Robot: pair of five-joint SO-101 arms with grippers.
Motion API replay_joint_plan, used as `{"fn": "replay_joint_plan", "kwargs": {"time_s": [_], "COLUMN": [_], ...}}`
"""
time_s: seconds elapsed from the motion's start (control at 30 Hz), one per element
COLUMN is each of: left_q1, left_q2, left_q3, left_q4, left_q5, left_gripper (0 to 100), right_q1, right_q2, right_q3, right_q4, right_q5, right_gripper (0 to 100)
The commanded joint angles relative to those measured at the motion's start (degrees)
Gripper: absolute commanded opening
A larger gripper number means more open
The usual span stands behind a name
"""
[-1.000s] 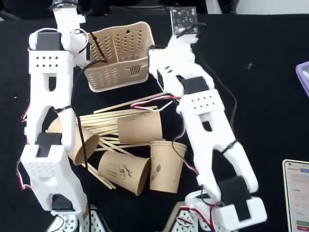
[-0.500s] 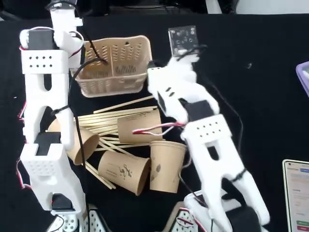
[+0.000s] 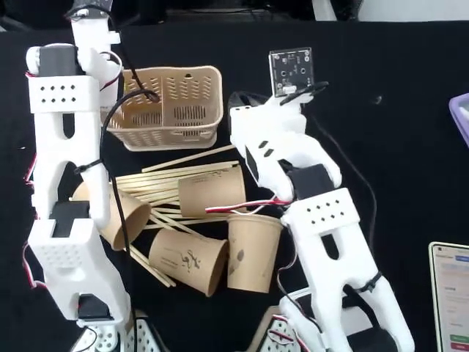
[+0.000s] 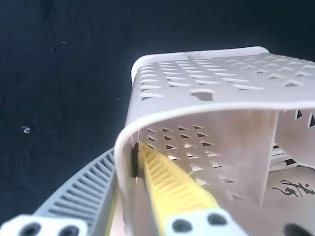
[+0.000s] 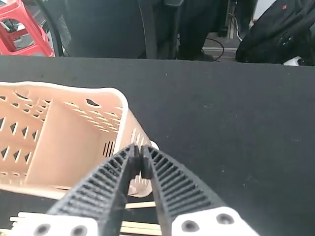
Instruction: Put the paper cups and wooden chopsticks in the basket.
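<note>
Around the basket (image 3: 192,116) I have open black table (image 3: 396,147) on its far side and out to its right. On its near side the room is crowded with the pile. The basket is pale tan plastic, boxy with rounded corners, its walls cut through with rows of small slots, and it is tipped with its mouth toward the pile.

The left claw (image 4: 134,157) is clamped on the basket's (image 4: 206,83) left wall at the rim, with the yellow ribbed finger inside and the grey one outside.

The right claw (image 5: 140,156) sits just beside the basket's (image 5: 64,132) right-hand corner, outside it. Its two black ribbed fingers are pressed together at the tips, and I see nothing between them. From above, that claw (image 3: 238,99) is right next to the basket's right wall.

The wooden chopsticks (image 3: 165,180) lie fanned in a loose heap on the near side of the basket, with thin pale sticks crossing each other. Four brown paper cups (image 3: 212,192) lie tipped on their sides on and around that heap, none of them in the basket. A phone (image 3: 448,293) lies well off to the basket's right, at the table's near edge.
</note>
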Motion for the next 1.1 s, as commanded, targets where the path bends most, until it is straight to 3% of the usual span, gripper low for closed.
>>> {"fn": "replay_joint_plan", "kwargs": {"time_s": [0.0,0.13,0.43,0.73,0.9,1.07], "left_q1": [1.0,1.0,1.0,-1.2,-5.1,-5.6], "left_q2": [-1.3,-1.4,-1.4,-4.0,-18.3,-38.7], "left_q3": [0.0,-2.2,-21.4,-24.1,-9.8,21.5], "left_q4": [-0.3,-1.1,0.9,1.7,1.8,1.7], "left_q5": [-0.4,-0.3,4.0,4.1,3.3,-10.8], "left_gripper": [15,24,24,24,24,24], "right_q1": [-0.4,-0.2,0.0,3.8,9.1,12.0], "right_q2": [-2.3,-2.4,-5.0,-11.4,-15.6,-20.7], "right_q3": [-4.1,-8.0,-9.2,-10.1,-8.9,-3.0], "right_q4": [-0.4,-0.4,2.5,7.3,17.7,20.2], "right_q5": [0.1,0.0,0.0,0.1,0.1,0.1], "right_gripper": [13.9,16.4,13.0,13.1,13.1,13.1]}}
